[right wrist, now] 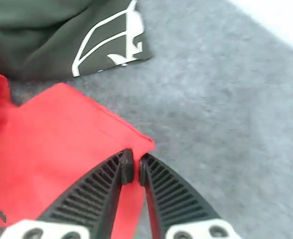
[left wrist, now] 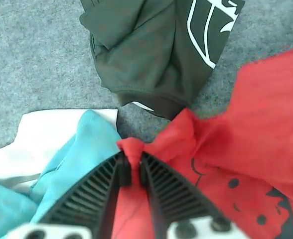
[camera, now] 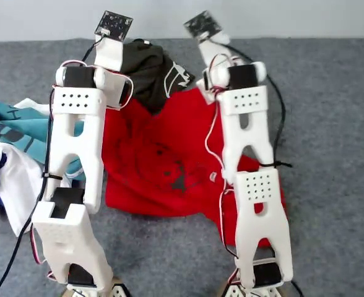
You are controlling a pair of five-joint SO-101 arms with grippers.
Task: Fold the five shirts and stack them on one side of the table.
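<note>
**Counter** (camera: 330, 124): a grey, carpet-like surface. Four shirts are observed on it.

**Red shirt** (camera: 163, 167): lies at the middle of the counter between the two arms. Its dark print faces up and the cloth is rumpled rather than flat. Both arms hold it along its far edge.

**Left arm** (camera: 77, 142): extends from the near edge toward the far side, along the red shirt's left border. The left end effector (left wrist: 132, 167) is closed and grips a small bunched fold of the red shirt. The fold is pinched between the tips of the ribbed black fingers (left wrist: 99, 191). The grip point sits just beside the teal shirt and near the hem of the dark shirt.

**Right arm** (camera: 250, 142): lies over the red shirt's right portion, pointing the same way. The right end effector (right wrist: 135, 168) is closed and grips the red shirt at its hem close to a corner. That corner is held up off the counter, with bare grey counter just past the fingertips.

**Dark shirt** (camera: 148, 74): a crumpled heap at the far side, with a white emblem showing. It meets the red shirt's far edge.

**Teal shirt** (camera: 8, 127): lies on the left arm's side and is partly covered by that arm in the high view. It lies over the white shirt.

**White shirt** (camera: 15, 179): sits at the counter's left edge, loosely bunched and unfolded.
</note>
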